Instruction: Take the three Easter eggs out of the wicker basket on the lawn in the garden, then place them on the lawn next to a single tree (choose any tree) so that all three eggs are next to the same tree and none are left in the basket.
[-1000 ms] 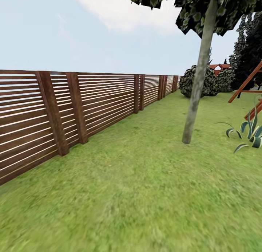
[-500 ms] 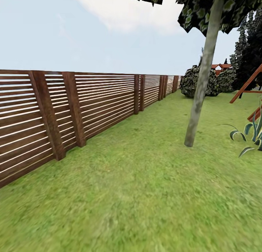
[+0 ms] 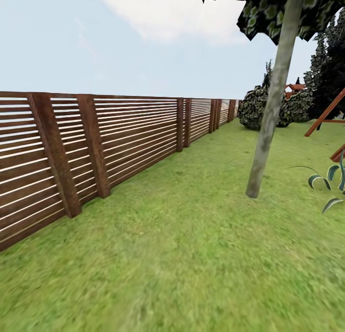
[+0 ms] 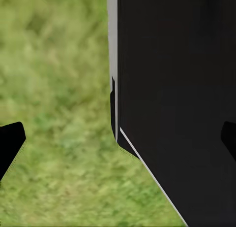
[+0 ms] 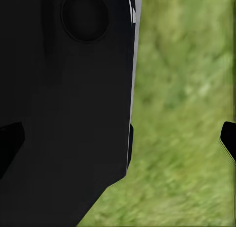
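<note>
No text, label, brand, number or sign can be read on anything here, neither in the head view nor in either wrist view.

One tree with a straight grey-brown mottled trunk (image 3: 270, 116) and a dark green leafy canopy stands on the one wide stretch of mottled green lawn (image 3: 191, 255). One long brown slatted wooden fence (image 3: 120, 140) runs along the grass, with seven upright posts countable (the farthest ones blur together). Two rounded dark-green bushes (image 3: 256, 109) sit at the far end. One spiky striped-leaf plant (image 3: 330, 178) shows at the edge.
</note>
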Controlling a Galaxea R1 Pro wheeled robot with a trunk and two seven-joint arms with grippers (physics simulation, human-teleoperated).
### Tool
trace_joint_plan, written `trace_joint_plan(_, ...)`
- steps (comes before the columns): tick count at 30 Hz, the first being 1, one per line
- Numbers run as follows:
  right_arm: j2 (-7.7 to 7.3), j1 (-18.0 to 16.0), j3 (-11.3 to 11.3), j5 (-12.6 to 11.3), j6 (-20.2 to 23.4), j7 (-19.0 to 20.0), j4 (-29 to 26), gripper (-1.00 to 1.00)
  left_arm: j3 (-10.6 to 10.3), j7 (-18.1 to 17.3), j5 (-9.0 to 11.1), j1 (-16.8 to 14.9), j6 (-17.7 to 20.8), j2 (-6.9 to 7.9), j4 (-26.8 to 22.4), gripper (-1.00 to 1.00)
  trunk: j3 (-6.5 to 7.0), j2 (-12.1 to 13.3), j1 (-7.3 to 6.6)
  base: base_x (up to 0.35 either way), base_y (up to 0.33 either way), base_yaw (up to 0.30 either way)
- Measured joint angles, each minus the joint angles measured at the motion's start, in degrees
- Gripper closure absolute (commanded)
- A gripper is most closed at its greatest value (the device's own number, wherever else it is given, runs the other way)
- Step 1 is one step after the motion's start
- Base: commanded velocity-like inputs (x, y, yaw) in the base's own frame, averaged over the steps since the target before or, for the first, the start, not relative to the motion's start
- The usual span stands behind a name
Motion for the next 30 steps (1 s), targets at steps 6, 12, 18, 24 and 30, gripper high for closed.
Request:
trace_joint_plan(6, 0.0, 0.0, 0.0, 0.0, 0.0, 0.0, 0.0, -1.0, 0.0, 0.0, 0.0, 0.0, 0.0, 0.0, 0.0, -1.0, 0.0, 0.0, 0.0, 0.318, 0.0, 0.0)
trace_joint_plan(12, 0.0, 0.0, 0.0, 0.0, 0.0, 0.0, 0.0, -1.0, 0.0, 0.0, 0.0, 0.0, 0.0, 0.0, 0.0, -1.0, 0.0, 0.0, 0.0, 0.318, 0.0, 0.0)
trace_joint_plan(18, 0.0, 0.0, 0.1, 0.1, 0.0, 0.0, 0.0, -1.0, 0.0, 0.0, 0.0, 0.0, 0.0, 0.0, 0.0, -1.0, 0.0, 0.0, 0.0, 0.318, 0.0, -0.086)
trace_joint_plan(24, 0.0, 0.0, 0.1, 0.1, 0.0, 0.0, 0.0, -1.0, 0.0, 0.0, 0.0, 0.0, 0.0, 0.0, 0.0, -1.0, 0.0, 0.0, 0.0, 0.318, 0.0, -0.191)
trace_joint_plan(30, 0.0, 0.0, 0.0, -0.2, 0.0, 0.0, 0.0, -1.0, 0.0, 0.0, 0.0, 0.0, 0.0, 0.0, 0.0, -1.0, 0.0, 0.0, 0.0, 0.318, 0.0, -0.024)
